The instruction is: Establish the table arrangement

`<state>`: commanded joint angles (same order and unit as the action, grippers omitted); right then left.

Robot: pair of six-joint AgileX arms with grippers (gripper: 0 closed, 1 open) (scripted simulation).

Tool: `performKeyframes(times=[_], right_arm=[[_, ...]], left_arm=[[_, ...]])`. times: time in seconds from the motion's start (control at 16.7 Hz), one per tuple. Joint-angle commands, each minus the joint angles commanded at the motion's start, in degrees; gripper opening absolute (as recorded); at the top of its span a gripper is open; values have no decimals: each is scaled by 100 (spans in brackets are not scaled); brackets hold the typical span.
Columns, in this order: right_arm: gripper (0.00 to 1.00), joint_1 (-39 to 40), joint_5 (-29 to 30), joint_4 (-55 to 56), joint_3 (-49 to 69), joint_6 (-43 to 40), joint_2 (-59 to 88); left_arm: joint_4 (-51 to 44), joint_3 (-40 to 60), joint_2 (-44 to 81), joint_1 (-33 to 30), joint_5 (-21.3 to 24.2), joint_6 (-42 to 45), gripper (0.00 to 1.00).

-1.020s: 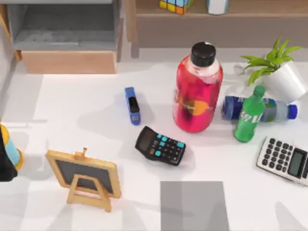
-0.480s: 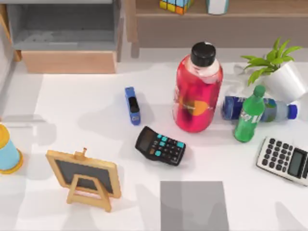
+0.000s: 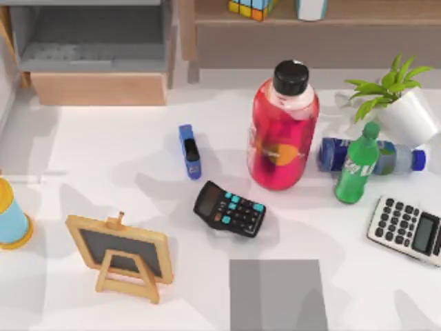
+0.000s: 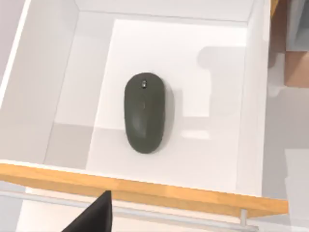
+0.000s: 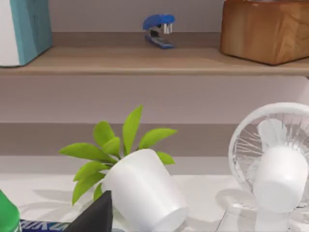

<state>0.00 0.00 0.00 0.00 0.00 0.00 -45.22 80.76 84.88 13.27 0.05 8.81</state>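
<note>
Left gripper [image 4: 96, 217] over an open white drawer [image 4: 251, 96], dark mouse [image 4: 145, 112] just ahead of and below it; I cannot tell how far it is open. The tabletop [image 3: 103, 165] lies apart and bears a grey mat [image 3: 275, 293]. I would descend centred along the mouse's length, clear of the wooden drawer front [image 4: 145, 191]. My right gripper [image 5: 94, 215] idles near a white plant pot [image 5: 145, 193], its opening likewise undeterminable.

No words or numbers could be read anywhere. Labels seen on the big red bottle [image 3: 282, 131], the green bottle [image 3: 357, 165] and the blue bottle [image 3: 372, 156] lying at about 3 o'clock, but too blurry to read. Keys on the black calculator [image 3: 229, 208] and the grey calculator [image 3: 408, 228] too small to make out.
</note>
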Motion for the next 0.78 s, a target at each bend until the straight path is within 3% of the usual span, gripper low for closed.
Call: performKeyframes(times=[0.42,0.78], right_arm=[[100,0,0,0,0,0,0],[100,0,0,0,0,0,0]], left_arm=[[-1931,3721,3926,471,48,285,100],[-3004,5806,6109,583,122,395,100]])
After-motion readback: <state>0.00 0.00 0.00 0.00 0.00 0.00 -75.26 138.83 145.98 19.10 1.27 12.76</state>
